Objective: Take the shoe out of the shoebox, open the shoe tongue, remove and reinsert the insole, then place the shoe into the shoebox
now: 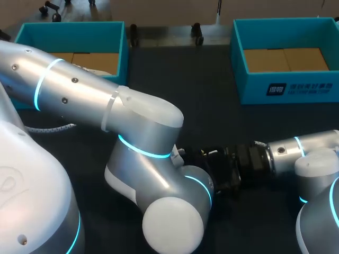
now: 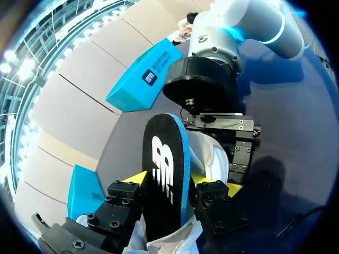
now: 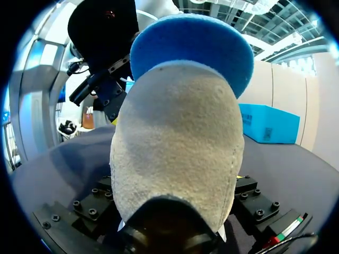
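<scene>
Head: high behind, looking down on counter (image 1: 212, 106).
Left wrist: tight on insole (image 2: 164, 174), facing right arm (image 2: 217, 42).
Right wrist: tight on shoe (image 3: 177, 159), facing left arm (image 3: 103, 26).
Shared: insole, shoe.

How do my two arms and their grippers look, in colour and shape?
The left arm and right arm are rounded silver-white shells with glowing cyan rings at the joints. The left gripper is black, blocky, with yellow tips; the right gripper is black too.

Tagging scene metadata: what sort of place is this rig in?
Probably a robotics lab bench or data-collection cell, not a shop: a dark table with two teal shoeboxes, and two robot arms working one shoe, the left gripper pinching its insole.
</scene>
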You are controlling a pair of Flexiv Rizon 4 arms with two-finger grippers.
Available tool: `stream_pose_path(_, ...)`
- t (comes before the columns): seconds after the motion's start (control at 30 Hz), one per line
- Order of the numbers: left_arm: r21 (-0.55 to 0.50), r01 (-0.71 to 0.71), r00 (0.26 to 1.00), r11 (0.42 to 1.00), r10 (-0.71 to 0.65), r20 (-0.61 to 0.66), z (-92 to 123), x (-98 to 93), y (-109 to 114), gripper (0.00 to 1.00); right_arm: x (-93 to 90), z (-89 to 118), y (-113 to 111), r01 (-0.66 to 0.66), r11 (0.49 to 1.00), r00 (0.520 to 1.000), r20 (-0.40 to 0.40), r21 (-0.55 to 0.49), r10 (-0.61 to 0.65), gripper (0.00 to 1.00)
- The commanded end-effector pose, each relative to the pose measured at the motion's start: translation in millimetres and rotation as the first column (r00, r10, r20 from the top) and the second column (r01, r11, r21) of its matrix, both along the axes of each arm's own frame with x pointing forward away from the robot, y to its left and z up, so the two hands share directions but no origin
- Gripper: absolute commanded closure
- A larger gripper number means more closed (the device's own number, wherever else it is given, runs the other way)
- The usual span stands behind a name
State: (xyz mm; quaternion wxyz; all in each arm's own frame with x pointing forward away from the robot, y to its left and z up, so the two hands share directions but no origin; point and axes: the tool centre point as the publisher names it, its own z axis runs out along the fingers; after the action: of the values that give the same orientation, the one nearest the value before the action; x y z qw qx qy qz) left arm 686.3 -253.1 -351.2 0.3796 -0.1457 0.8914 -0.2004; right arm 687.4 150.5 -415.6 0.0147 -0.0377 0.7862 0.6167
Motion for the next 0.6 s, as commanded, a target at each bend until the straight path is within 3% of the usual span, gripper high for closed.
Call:
stream_pose_path(0.03, -0.008, 0.012, 1.0, 1.0, -0.012, -0.003, -1.4, 4.0, 6.4, 0.54, -0.8, 2.0, 1.4, 0.002, 1.0, 1.0, 0.0, -0.004, -0.002, 1.0)
stream_pose_path(0.17, -0.01, 0.015, 1.0, 1.0, -0.015, -0.001, -0.8, 6.4, 5.9, 0.6, -0.8, 2.0, 1.4, 0.002, 1.0, 1.0, 0.0, -0.004, -0.002, 1.0)
stream_pose_path(0.27, -0.014, 0.018, 1.0, 1.0, -0.018, -0.001, 0.2, 7.7, 6.0, 1.0, -0.8, 2.0, 1.4, 0.002, 1.0, 1.0, 0.0, -0.004, -0.002, 1.0)
stream_pose_path(0.6, -0.045, 0.013, 1.0, 0.999, -0.013, 0.01, 10.9, 8.3, 0.3, 1.0, -0.8, 2.0, 1.4, 0.002, 1.0, 1.0, 0.0, -0.004, -0.002, 1.0)
